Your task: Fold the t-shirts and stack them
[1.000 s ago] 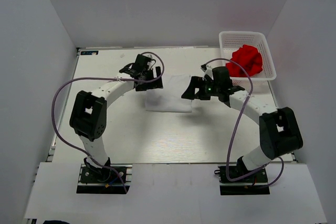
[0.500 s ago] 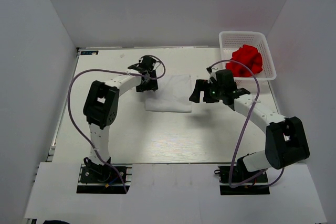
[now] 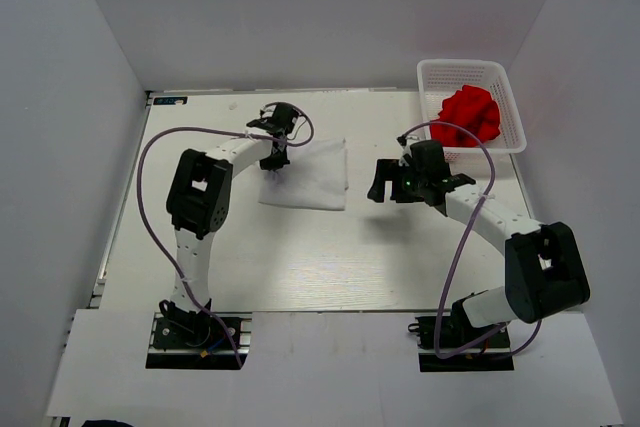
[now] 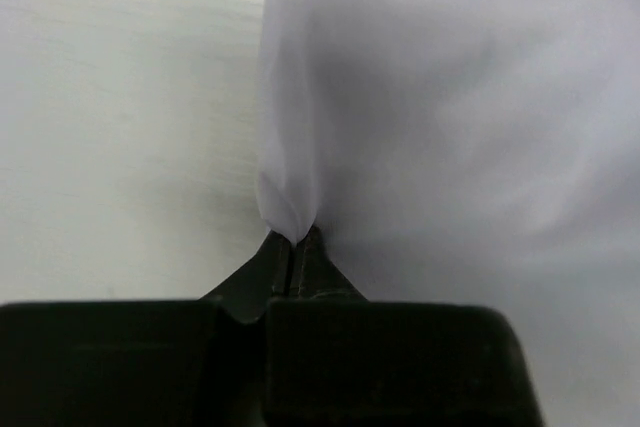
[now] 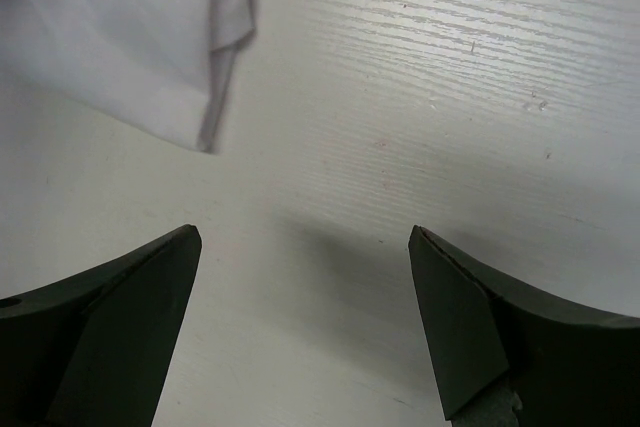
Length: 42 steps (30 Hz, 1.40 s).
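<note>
From above, the tips of the left fingers [image 4: 295,252] are hidden under their own wrist. Only the left wrist camera shows them, pressed together on a small puckered tuck at the edge of the white shirt [image 3: 308,175]. How much cloth lies between them cannot be made out. In that view the shirt runs off the top and right of the frame, spreading ahead of the fingers and to their right. Bare bench [image 3: 300,257] lies to their left. No sleeve, collar or hem mark can be told apart. From above, the shirt reads as a flat, roughly four-sided folded sheet.

The right fingers [image 3: 378,179] stand wide apart over bare bench and hold nothing. Their camera catches only one corner of the white shirt, ahead and to the left, cut off by the frame. A doubled edge shows there, casting a thin shadow line. Fingers and cloth are near each other but apart.

The red shirt [image 3: 470,115] is a crumpled heap in the basket [image 3: 470,66], behind the right fingers and well apart from them. Its lower part is screened by the near wall, and a purple cable crosses in front of it.

The white cloth is thin, matte and smooth, with soft creases near the pinch. The bench is pale, with fine straight grain lines and a few small specks. The basket is white plastic mesh, rectangular, with a flared rim. The fingers are dull black wedges.
</note>
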Each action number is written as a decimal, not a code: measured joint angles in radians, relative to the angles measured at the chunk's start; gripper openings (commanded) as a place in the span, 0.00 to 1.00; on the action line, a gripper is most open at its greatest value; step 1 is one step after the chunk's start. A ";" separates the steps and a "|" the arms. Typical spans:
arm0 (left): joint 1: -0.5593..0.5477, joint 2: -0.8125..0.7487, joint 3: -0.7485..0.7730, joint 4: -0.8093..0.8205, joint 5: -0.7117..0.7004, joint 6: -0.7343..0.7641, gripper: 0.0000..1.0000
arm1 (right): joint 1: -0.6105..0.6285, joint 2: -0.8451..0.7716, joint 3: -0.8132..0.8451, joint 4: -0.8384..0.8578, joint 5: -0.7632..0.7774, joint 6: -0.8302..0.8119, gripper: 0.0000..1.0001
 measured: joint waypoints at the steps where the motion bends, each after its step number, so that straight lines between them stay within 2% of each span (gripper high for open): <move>1: 0.009 0.013 0.018 -0.014 -0.035 0.005 0.00 | 0.000 0.001 -0.002 0.006 0.002 0.001 0.90; 7: 0.125 0.079 0.114 -0.045 -0.198 0.088 0.00 | 0.000 0.006 -0.002 0.045 0.025 0.003 0.90; 13: 0.281 0.172 0.290 -0.051 -0.298 0.209 0.00 | -0.001 0.053 0.011 0.070 0.033 0.003 0.90; 18: 0.393 0.318 0.510 -0.005 -0.346 0.362 0.00 | -0.001 0.148 0.071 0.089 0.038 0.003 0.90; 22: 0.439 0.446 0.658 0.034 -0.384 0.444 0.00 | -0.004 0.221 0.135 0.090 0.039 0.004 0.90; 28: 0.496 0.492 0.667 0.115 -0.415 0.534 0.00 | -0.006 0.270 0.180 0.090 0.042 0.016 0.90; 33: 0.525 0.492 0.665 0.221 -0.404 0.598 0.07 | -0.007 0.319 0.213 0.090 0.029 0.026 0.90; 34: 0.530 0.492 0.665 0.245 -0.405 0.612 0.14 | -0.007 0.322 0.216 0.090 0.026 0.026 0.90; 35: 0.533 0.492 0.664 0.270 -0.405 0.627 0.14 | -0.007 0.324 0.216 0.090 0.023 0.026 0.90; 37: 0.536 0.493 0.666 0.307 -0.407 0.647 0.25 | -0.007 0.325 0.216 0.090 0.018 0.026 0.90; 38: 0.536 0.500 0.680 0.315 -0.415 0.653 0.51 | -0.007 0.325 0.216 0.090 0.016 0.027 0.90; 39: 0.536 0.510 0.703 0.318 -0.427 0.659 0.67 | -0.008 0.325 0.216 0.090 0.011 0.027 0.90; 40: 0.537 0.519 0.722 0.323 -0.438 0.661 0.87 | -0.009 0.325 0.216 0.091 0.003 0.027 0.90; 41: 0.537 0.523 0.732 0.322 -0.446 0.663 1.00 | -0.011 0.325 0.216 0.091 -0.005 0.027 0.90; 42: 0.537 0.522 0.734 0.320 -0.457 0.647 1.00 | -0.011 0.325 0.213 0.095 -0.011 0.027 0.90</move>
